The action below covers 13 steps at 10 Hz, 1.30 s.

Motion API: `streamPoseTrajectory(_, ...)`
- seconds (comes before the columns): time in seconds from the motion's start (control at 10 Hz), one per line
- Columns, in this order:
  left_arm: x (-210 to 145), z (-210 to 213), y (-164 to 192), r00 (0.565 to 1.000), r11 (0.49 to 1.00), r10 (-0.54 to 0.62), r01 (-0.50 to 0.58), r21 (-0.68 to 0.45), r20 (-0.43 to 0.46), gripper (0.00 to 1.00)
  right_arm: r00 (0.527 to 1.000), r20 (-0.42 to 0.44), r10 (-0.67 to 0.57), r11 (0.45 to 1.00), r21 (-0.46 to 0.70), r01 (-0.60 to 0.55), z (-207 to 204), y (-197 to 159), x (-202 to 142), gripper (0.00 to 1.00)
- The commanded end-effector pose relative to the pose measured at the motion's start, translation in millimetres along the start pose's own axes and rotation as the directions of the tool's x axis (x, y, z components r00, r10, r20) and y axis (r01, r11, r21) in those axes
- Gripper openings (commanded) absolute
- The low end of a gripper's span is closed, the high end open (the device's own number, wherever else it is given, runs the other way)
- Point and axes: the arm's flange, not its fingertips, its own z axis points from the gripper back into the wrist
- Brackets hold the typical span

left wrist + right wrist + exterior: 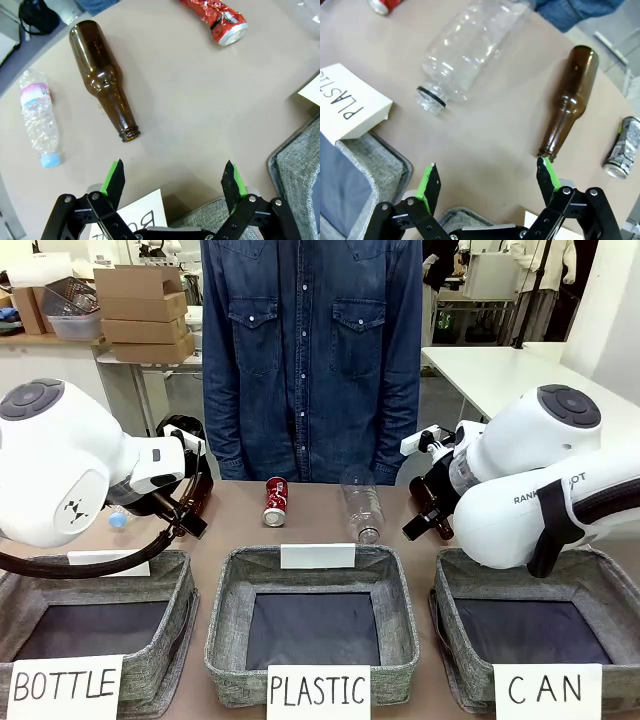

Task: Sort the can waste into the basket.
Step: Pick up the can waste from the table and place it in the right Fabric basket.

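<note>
A crushed red can (276,502) lies on the table's far side, left of centre; it also shows in the left wrist view (215,17) and the right wrist view (382,5). A dark silver-black can (623,147) lies to the right of a brown bottle (570,105). The CAN basket (446,625) stands at the front right under my right arm. My left gripper (173,172) hangs open over bare table, well short of the red can. My right gripper (487,175) is open too, its fingertip close to the brown bottle's mouth. Neither holds anything.
A clear plastic bottle (362,508) lies centre-right. By the left gripper lie another brown bottle (102,80) and a small blue-capped plastic bottle (37,117). Baskets signed PLASTIC (222,635) and BOTTLE (178,625) line the front. A person in a denim shirt (310,360) stands opposite.
</note>
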Motion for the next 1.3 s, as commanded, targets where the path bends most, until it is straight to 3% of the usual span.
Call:
streamPoseTrajectory(0.0,0,0,0,1.000,1.000,0.000,0.000,0.000,0.000,1.00,1.000,0.000,0.000,1.000,0.000,0.000,0,0,0,1.00)
streamPoseTrajectory(0.5,0,0,0,1.000,1.000,0.000,0.000,0.000,0.000,1.00,1.000,0.000,0.000,1.000,0.000,0.000,0,0,0,1.00)
streamPoseTrajectory(0.6,8,41,-9,0.998,0.999,-0.016,0.015,-0.031,-0.063,1.00,0.999,-0.009,-0.046,0.999,0.019,0.046,48,-5,5,1.00)
streamPoseTrajectory(0.7,6,111,-23,0.986,0.998,0.025,-0.033,-0.046,-0.162,1.00,0.993,-0.044,-0.107,0.994,0.026,0.108,101,-6,5,1.00)
streamPoseTrajectory(0.9,-39,217,-57,0.993,0.992,-0.112,0.113,0.060,-0.020,1.00,0.993,0.090,-0.073,0.995,-0.060,0.079,210,8,-21,1.00)
streamPoseTrajectory(1.0,-54,241,-75,0.982,0.983,-0.168,0.162,0.084,0.083,1.00,0.985,0.170,0.018,0.996,-0.084,-0.003,235,21,-37,1.00)
streamPoseTrajectory(1.1,-60,237,-82,0.954,0.961,-0.250,0.224,0.161,0.166,1.00,0.974,0.216,0.067,0.992,-0.122,-0.041,235,29,-44,1.00)
streamPoseTrajectory(1.2,11,200,-51,0.994,0.994,-0.106,0.107,0.036,-0.027,1.00,0.994,0.096,-0.050,0.997,-0.050,0.055,195,-4,16,1.00)
